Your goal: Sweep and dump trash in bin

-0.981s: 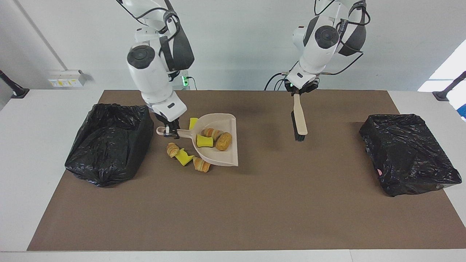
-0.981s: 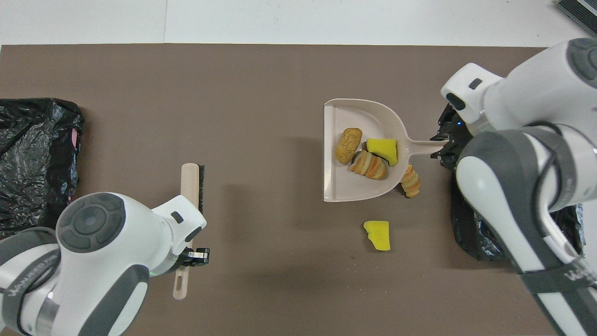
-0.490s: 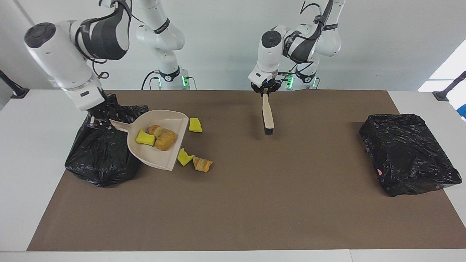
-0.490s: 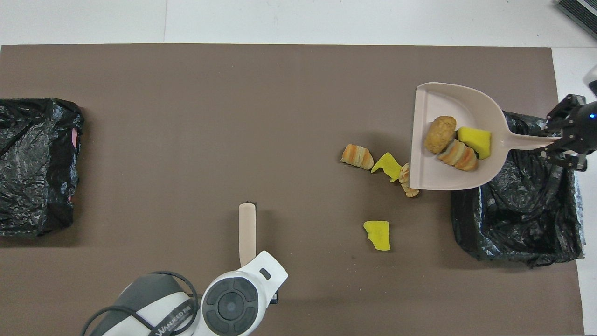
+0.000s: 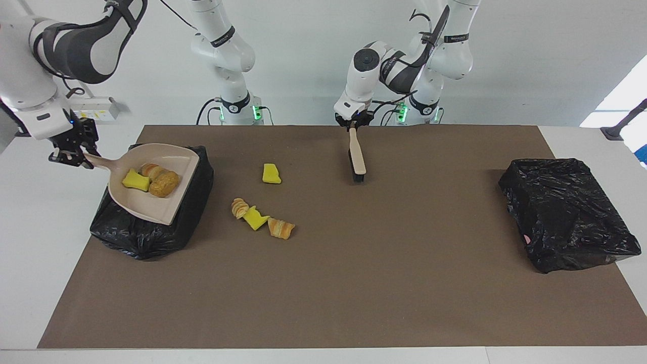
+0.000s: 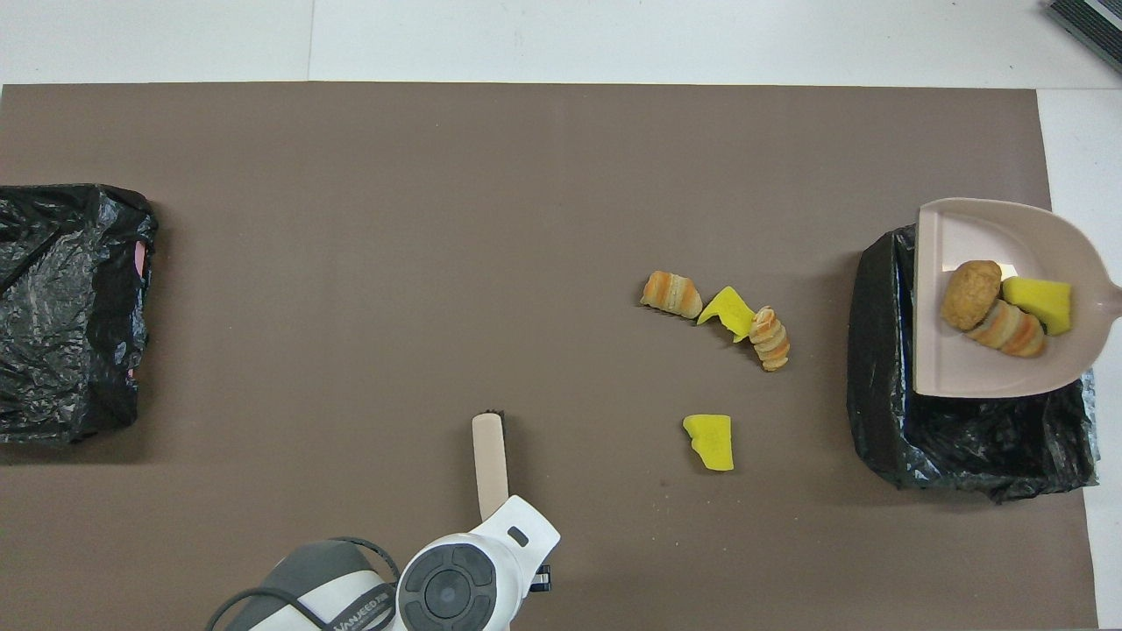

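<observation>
Right gripper [image 5: 71, 151] is pinched on the handle of the beige dustpan [image 5: 151, 202] and holds it in the air over the open black-lined bin [image 5: 146, 237] at the right arm's end of the table. Only the facing view shows this gripper; from overhead it falls outside the edge and just the pan and the stub of its handle appear.

Trash: three bits ride in the pan, toward its handle end, close to the gripper: a yellow wedge [image 5: 135, 180], a striped croissant piece [image 6: 1008, 329] and a brown bread lump [image 5: 164, 184]. Four more lie on the brown mat [image 5: 354, 283], well apart from that gripper: a row of croissant piece [image 5: 239, 208], yellow wedge [image 5: 256, 218] and croissant piece [image 5: 280, 228], and a lone yellow wedge [image 5: 271, 173] nearer the robots.

Left gripper [image 5: 354, 123] is clamped on the handle of a hand brush [image 5: 358, 159], bristles hanging below it over the mat. From overhead the arm's wrist covers the grip; only the brush's end pokes out.

Second black-bagged bin [image 5: 566, 212] sits at the left arm's end.
</observation>
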Action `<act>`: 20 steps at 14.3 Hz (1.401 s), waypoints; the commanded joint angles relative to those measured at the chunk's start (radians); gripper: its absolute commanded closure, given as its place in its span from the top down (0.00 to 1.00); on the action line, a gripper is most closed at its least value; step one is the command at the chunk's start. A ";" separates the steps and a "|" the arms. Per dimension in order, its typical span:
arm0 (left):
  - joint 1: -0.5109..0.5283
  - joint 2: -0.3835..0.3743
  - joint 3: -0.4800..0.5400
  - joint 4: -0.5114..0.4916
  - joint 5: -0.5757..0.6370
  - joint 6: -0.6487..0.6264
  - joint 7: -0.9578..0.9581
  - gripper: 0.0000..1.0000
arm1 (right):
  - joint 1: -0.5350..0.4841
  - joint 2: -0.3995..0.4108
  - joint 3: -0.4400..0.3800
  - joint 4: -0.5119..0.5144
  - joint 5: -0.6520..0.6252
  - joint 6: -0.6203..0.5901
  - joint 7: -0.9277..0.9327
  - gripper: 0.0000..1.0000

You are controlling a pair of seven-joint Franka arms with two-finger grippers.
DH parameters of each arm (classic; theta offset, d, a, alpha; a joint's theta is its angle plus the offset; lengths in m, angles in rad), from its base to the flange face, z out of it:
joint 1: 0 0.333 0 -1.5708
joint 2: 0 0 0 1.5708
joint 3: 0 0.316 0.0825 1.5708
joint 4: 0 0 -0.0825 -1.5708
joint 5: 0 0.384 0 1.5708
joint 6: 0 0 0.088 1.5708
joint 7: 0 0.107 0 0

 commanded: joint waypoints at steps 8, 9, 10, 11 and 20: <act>-0.020 0.023 0.018 -0.017 -0.018 0.021 0.055 0.00 | 0.033 -0.120 -0.001 -0.157 -0.387 0.011 0.117 0.00; -0.020 0.021 0.018 -0.014 -0.018 0.007 0.052 0.00 | 0.058 -0.132 -0.001 -0.184 -0.430 0.013 0.159 0.00; -0.020 0.023 0.018 -0.008 -0.009 -0.023 0.047 0.00 | 0.074 -0.152 0.000 -0.217 -0.462 0.014 0.196 0.00; -0.019 0.023 0.019 -0.005 -0.004 -0.040 0.046 0.00 | 0.093 -0.170 0.000 -0.246 -0.476 0.014 0.217 0.00; -0.003 0.037 0.019 0.000 0.025 -0.005 0.015 0.86 | 0.211 -0.203 0.000 -0.297 -0.646 0.008 0.334 0.00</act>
